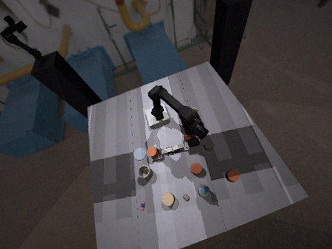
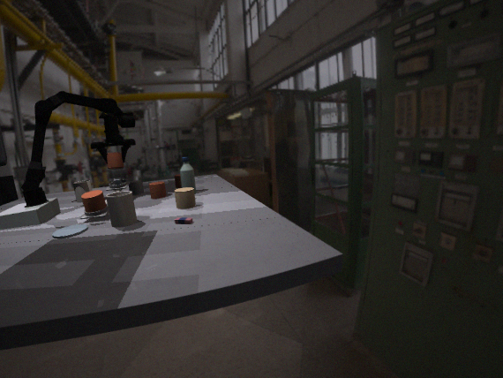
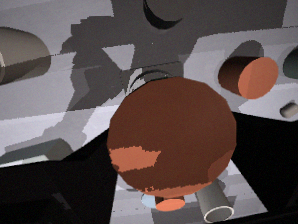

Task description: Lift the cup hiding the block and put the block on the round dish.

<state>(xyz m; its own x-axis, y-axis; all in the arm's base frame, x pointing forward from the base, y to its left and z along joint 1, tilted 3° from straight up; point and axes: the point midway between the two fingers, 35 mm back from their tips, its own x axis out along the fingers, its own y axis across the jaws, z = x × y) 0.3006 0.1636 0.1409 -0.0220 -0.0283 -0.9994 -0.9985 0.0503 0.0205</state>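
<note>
So the gripper (image 1: 192, 139) (image 2: 115, 154) (image 3: 162, 119) has its fingers pinching an orange cup (image 1: 188, 137) (image 2: 115, 160) (image 3: 172, 135), up over the balance (image 1: 173, 149) at left in the exterior view. The other cup (image 1: 152, 152) (image 2: 93, 201) (image 3: 170, 205) sits on its end, right beside the dish (image 1: 139, 154) (image 2: 71, 230) (image 3: 148, 200), lower left there. Can't make out the block.

top view: arm base (image 1: 154, 125) (image 2: 49, 213) (image 3: 61, 148) toward counter's top edge; balance (image 1: 171, 149) (image 2: 94, 215) midway between side edges; dish (image 1: 140, 154) (image 2: 71, 230) (image 3: 147, 201) just left; eraser (image 1: 143, 205) (image 2: 183, 220) toward bottom left corner.
</note>
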